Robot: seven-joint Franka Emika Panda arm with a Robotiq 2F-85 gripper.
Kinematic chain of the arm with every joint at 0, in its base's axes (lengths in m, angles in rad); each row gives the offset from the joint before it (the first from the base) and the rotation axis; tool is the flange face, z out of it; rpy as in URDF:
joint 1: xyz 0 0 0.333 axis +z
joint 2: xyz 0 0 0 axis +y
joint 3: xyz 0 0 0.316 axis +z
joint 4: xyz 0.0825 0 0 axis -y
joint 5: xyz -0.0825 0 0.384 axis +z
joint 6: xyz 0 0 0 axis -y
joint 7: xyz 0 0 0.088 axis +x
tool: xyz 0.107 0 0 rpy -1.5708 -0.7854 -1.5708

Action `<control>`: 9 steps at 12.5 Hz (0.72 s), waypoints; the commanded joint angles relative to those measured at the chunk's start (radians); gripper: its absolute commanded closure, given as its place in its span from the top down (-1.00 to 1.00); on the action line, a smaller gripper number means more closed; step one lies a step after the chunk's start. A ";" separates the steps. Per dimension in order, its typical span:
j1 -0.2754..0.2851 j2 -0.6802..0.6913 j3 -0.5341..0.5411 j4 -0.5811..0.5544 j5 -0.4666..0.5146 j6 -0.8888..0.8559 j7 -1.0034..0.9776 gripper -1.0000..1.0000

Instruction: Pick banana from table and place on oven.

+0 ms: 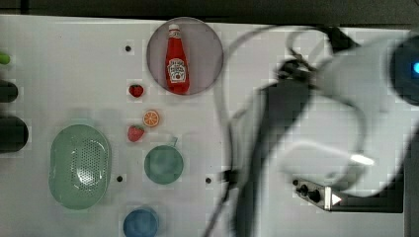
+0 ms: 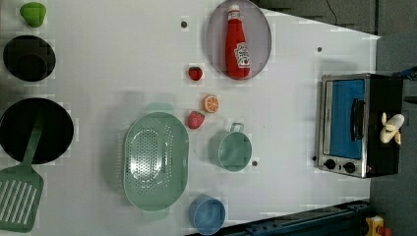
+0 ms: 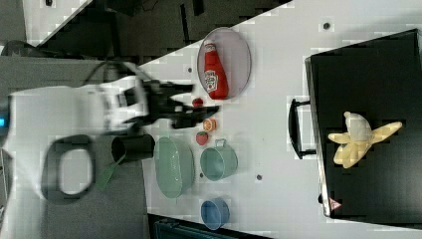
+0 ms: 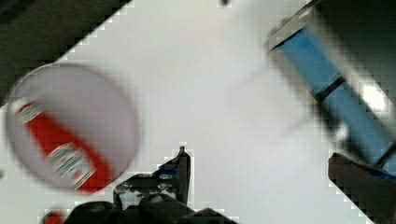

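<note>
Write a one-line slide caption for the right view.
Banana lying on the oven's black top, while the open, empty pincer hangs over the table near the ketchup bottle.

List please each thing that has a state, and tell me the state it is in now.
banana: lying on the oven's black top, peel flaps splayed.
oven: door shut.
gripper: open, holding nothing.
ketchup bottle: lying flat on the round plate, cap on.
colander: upright, empty.
green cup: upright, empty.
blue bowl: upright, empty.
</note>
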 commanded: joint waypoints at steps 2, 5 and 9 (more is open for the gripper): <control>0.034 -0.115 0.126 0.009 0.007 -0.178 0.394 1.00; 0.034 -0.212 0.152 0.001 -0.030 -0.267 0.397 1.00; 0.032 -0.251 0.144 -0.002 -0.044 -0.275 0.401 1.00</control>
